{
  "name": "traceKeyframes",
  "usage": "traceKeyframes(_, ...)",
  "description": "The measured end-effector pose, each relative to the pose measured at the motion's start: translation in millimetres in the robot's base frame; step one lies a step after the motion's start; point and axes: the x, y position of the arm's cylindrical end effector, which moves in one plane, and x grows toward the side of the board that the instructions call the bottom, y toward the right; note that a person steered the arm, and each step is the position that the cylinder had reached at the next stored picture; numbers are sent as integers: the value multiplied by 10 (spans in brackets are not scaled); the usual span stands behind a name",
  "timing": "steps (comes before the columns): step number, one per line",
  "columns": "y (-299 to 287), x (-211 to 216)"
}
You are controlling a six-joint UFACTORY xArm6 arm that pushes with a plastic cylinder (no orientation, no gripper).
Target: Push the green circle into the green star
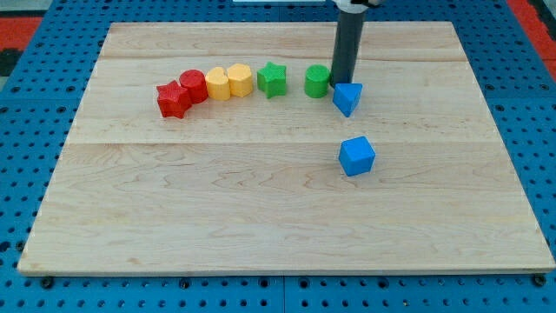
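The green circle (316, 81) stands on the wooden board near the view's top centre. The green star (272, 79) lies a short gap to its left. My tip (341, 83) is down at the board just right of the green circle, touching or nearly touching its right side, and just above-left of a blue triangular block (347, 97). The dark rod rises from there out of the view's top.
Left of the star sits a row: two yellow blocks (229, 82), a red cylinder (193, 86) and a red star (172, 100). A blue cube (356, 156) lies below the blue triangular block. The wooden board (261, 217) rests on a blue pegboard.
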Motion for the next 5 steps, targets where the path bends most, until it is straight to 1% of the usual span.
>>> traceKeyframes(1,197,-1)
traceKeyframes(2,467,-170)
traceKeyframes(5,-11,-168)
